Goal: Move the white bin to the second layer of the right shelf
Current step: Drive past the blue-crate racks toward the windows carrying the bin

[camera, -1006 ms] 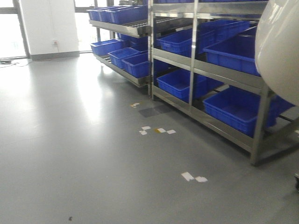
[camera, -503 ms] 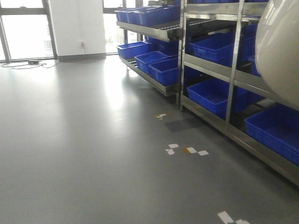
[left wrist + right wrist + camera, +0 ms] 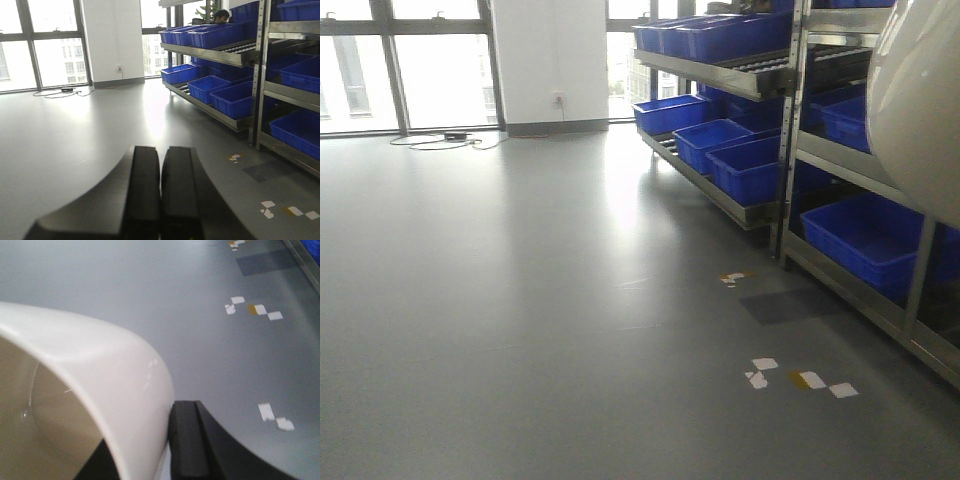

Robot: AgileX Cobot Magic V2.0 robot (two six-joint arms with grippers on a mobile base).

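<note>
Right wrist-mounted view: my right gripper (image 3: 150,435) pinches the white bin (image 3: 90,350) by its rim, above the grey floor (image 3: 150,290), near the shelves (image 3: 790,150); my left gripper (image 3: 161,155) is pressed together, empty.

The front view looks forward across the floor (image 3: 520,300) toward the windows (image 3: 430,90), with the rack (image 3: 790,150) at right. The bin (image 3: 920,100) wall sits very near the lens at upper right. The left wrist view faces the same way from lower down, along the left gripper (image 3: 161,155), jaws together. The right wrist view points down at the floor past the bin rim, close up. All 3 views share the tape marks (image 3: 800,378).
</note>
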